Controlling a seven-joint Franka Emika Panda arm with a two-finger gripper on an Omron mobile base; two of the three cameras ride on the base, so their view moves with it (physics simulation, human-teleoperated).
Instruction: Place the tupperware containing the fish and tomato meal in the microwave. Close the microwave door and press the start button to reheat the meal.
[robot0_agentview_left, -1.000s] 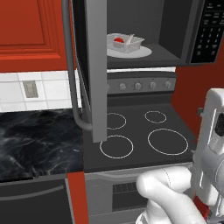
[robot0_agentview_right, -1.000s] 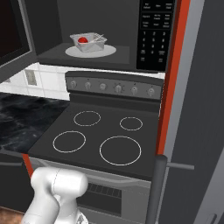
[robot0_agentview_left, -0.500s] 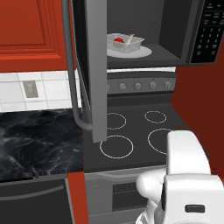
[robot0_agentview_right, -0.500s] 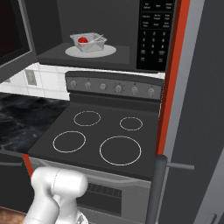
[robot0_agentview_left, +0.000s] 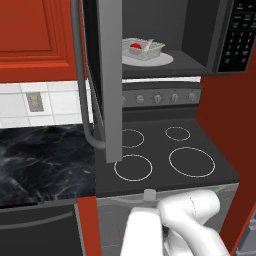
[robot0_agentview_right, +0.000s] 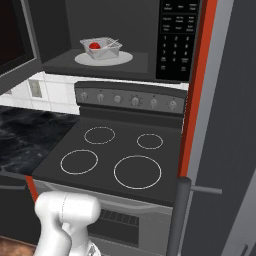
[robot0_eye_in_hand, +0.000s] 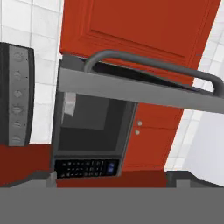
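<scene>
Kitchen stove (robot0_agentview_right: 120, 155) below, tupperware (robot0_agentview_left: 144, 49) inside microwave (robot0_agentview_right: 100, 30), gripper wide apart, empty.

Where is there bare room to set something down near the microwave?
The stovetop below the microwave is bare, between the black counter and red panel. Inside, the tupperware crowds the white plate.
</scene>
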